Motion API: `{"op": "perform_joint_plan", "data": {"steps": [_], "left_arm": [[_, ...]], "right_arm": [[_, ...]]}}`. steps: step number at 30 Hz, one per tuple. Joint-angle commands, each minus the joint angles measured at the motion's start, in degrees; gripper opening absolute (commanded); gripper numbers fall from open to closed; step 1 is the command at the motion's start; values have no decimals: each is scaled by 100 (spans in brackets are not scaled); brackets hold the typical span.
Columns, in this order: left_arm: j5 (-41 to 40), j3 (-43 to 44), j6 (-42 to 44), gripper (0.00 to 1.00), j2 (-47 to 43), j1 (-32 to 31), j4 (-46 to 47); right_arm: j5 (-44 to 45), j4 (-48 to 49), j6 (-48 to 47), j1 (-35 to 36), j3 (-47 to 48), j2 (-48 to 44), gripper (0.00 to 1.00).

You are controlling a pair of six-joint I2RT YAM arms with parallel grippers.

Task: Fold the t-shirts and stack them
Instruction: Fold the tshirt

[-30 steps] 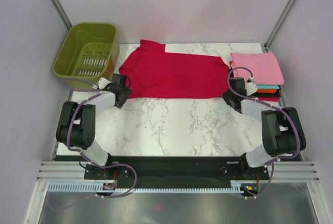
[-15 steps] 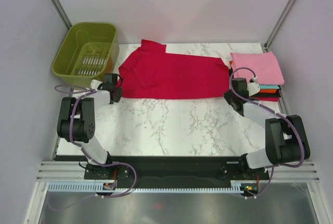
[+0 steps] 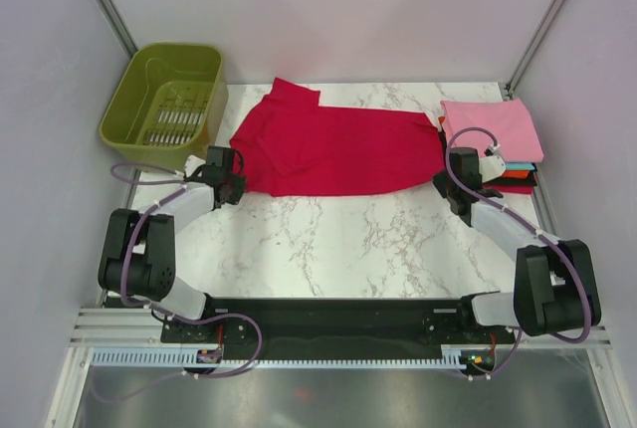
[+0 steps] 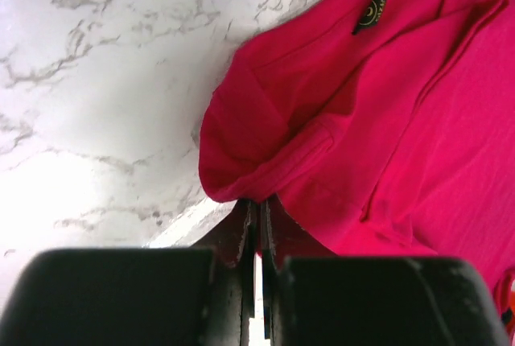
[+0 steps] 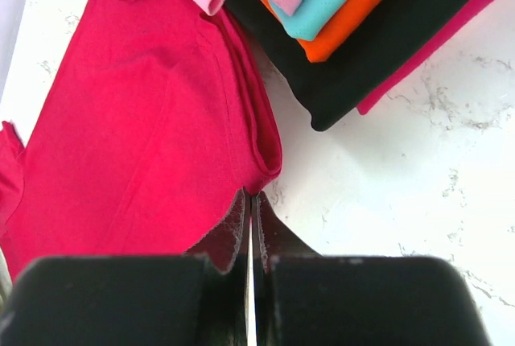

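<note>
Now we had both near corners pinched.
Our left gripper [image 4: 257, 211] and right gripper [image 5: 251, 201] clamped the crimson t-shirt [image 3: 333, 149], long axis spanning between them, cloth lying beyond.

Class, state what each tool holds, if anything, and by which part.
Both hold the crimson t-shirt. The left tool pinches its near left corner, and the right tool pinches its near right corner, beside the folded stack.

This looks like a robot lab cell (not a home). Bare pale walls [image 3: 348, 10] on metal posts [image 3: 105, 0] enclose a marble-look table [image 3: 328, 249]. A left arm [image 3: 184, 199] and right arm [image 3: 498, 217] are bolted to a black plate [image 3: 338, 314] at its near edge.
</note>
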Motion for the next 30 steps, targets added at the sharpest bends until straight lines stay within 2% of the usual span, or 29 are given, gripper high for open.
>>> {"op": "perform_joint_plan", "data": {"steps": [1,10,13,15,19,22,26,30], "left_arm": [[69,-214,-151,2,-378,-15,-361],[-994,-644,-309,2,-1879,-15,-836],[-1083,-522,-318,2,-1838,-15,-958],[-943,-147,-388,2,-1671,-6,-1133],[-495,909,-494,2,-1275,-6,-2308],[-520,1578,-389,2,-1458,-23,-2803],[-905,1448,15,2,-2082,-32,-2997],[-907,587,130,2,-2670,-32,-3155]], "right_arm": [[86,-108,9,-28,-24,8,0],[68,-204,-53,-89,-7,-27,0],[51,-502,-53,-89,405,166,0],[-37,-975,-61,-142,982,298,0],[-266,-1513,-44,-203,1829,106,0],[-266,-1900,-79,-212,2260,-175,0],[-204,-2006,-79,-204,1840,-693,0],[-336,-1910,0,-212,795,-896,0]]}}
